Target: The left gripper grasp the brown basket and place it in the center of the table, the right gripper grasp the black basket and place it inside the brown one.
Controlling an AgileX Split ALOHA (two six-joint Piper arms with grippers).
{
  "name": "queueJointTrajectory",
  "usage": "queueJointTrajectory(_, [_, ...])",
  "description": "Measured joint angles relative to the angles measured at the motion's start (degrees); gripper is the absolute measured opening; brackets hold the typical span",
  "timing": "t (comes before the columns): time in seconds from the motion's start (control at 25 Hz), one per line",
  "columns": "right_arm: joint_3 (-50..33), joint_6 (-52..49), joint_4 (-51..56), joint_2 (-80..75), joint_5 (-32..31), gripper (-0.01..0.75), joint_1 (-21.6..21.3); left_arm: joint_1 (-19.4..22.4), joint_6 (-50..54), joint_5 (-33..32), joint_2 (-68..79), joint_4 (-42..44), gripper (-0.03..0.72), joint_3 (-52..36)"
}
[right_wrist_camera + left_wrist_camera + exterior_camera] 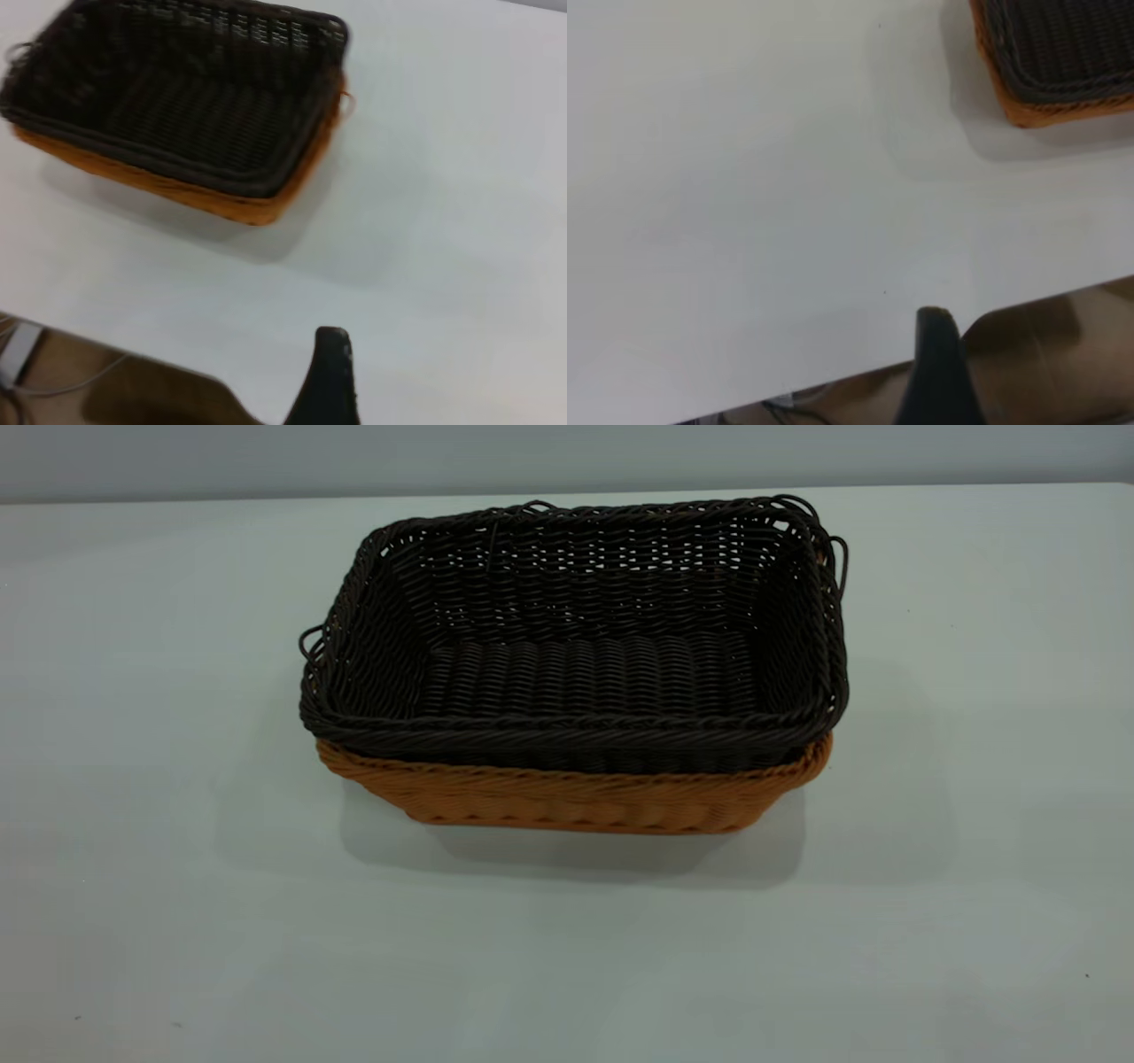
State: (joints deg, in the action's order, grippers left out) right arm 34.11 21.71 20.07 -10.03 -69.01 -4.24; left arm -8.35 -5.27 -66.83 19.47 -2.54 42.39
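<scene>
Nearest the front edge, bare table. Mid-tabletop, the black basket sits nested inside the brown basket. Left gripper and right gripper hover near table edges; finger opening cannot be told.

The black basket hides all of the brown basket but its lower wall; the left wrist view cuts both baskets off; only one fingertip of each pincer shows.
</scene>
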Motion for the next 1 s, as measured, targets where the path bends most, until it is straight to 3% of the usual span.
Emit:
queueJointTrajectory(0.16, [-1.43, -1.24, -2.9, 3.08, 0.19, 0.591, 0.37, 0.0, 0.0, 0.0, -5.58, 0.09, 0.489, -2.69])
queueJointTrajectory(0.52, [-5.67, -2.9, -5.99, 9.59, 1.21, 0.591, 6.96, 0.0, 0.06, -0.02, -12.75, 0.16, 0.489, -5.98])
queueJointTrajectory(1.0, [-6.68, -7.64, -8.49, 10.94, 4.11, 0.59, 7.08, 0.0, 0.17, 0.24, -13.27, 0.16, 0.489, -12.19])
